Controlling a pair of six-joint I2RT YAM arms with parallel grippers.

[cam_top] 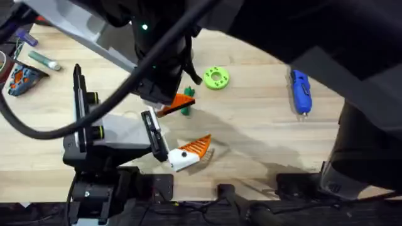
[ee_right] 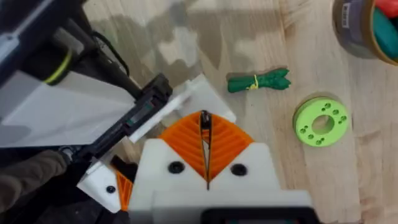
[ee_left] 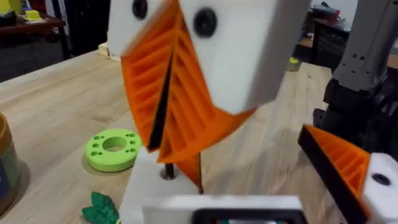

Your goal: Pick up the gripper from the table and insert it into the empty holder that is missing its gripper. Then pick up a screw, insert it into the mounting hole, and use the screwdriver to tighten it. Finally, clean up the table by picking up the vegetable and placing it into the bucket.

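The screw step, I judge: my right claw [ee_right: 204,134] is pressed together on a small dark screw, just above the now-filled white angular holder [ee_left: 149,180] of my spread left claw [cam_top: 174,129]. Next: seat it squarely. Beyond lie one slim green toy vegetable [ee_right: 258,81], one lime disc [ee_right: 321,121], one tan bucket [ee_right: 367,28] and one blue screwdriver [cam_top: 301,91].

Your bench [cam_top: 264,132] sits evenly lit from above; soft shadows pool mid-bench, while blurred dark arms loom close under the overhead camera.
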